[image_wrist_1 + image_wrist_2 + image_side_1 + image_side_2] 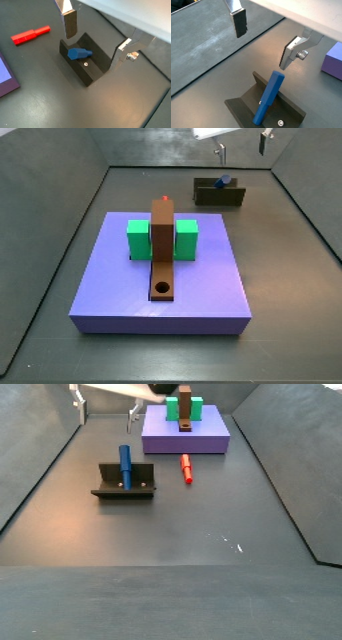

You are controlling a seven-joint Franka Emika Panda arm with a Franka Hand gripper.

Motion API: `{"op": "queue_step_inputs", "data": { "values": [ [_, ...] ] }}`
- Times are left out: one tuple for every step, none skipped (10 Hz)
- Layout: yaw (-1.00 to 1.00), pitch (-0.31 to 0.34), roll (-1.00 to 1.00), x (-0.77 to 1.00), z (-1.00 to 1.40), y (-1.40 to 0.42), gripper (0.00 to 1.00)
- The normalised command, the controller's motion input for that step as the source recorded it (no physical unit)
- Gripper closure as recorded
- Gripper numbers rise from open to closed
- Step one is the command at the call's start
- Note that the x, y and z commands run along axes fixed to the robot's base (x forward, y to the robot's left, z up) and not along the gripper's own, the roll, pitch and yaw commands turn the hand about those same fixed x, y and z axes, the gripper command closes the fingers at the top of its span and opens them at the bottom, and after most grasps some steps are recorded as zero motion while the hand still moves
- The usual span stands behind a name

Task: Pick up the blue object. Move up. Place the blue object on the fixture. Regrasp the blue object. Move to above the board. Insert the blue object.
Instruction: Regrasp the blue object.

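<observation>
The blue object (79, 53) is a short bright-blue peg that leans in the notch of the dark fixture (91, 71). It also shows in the wrist view (269, 97) and in both side views (223, 182) (126, 464). My gripper (97, 42) hangs above the fixture, open and empty, with its fingers well apart on either side of the peg and not touching it. The gripper sits at the top edge of a side view (242, 142). The lavender board (201, 278) bears two green blocks (139, 240) and a brown bar with a hole (162, 253).
A red peg (186, 468) lies on the dark floor between the fixture (124, 484) and the board (207, 439); it also shows in a wrist view (30, 35). Grey walls close in the floor on the sides.
</observation>
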Motion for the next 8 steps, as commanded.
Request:
{"op": "queue_step_inputs", "data": {
  "values": [
    [0.1,0.151,1.0,0.0,0.16,-0.22,0.0],
    [0.05,0.071,0.95,0.0,0.0,-0.13,0.0],
    [0.04,0.0,0.64,0.0,0.0,-0.08,0.0],
    [0.04,0.0,0.64,0.0,0.0,-0.09,0.0],
    [0.05,0.006,0.71,0.0,0.0,-0.07,0.0],
    [0.09,0.02,0.73,0.0,0.0,-0.06,0.0],
    [0.13,0.009,0.67,0.0,0.0,0.0,0.0],
    [0.22,0.0,0.51,0.0,-0.05,0.0,0.0]
  ]
}}
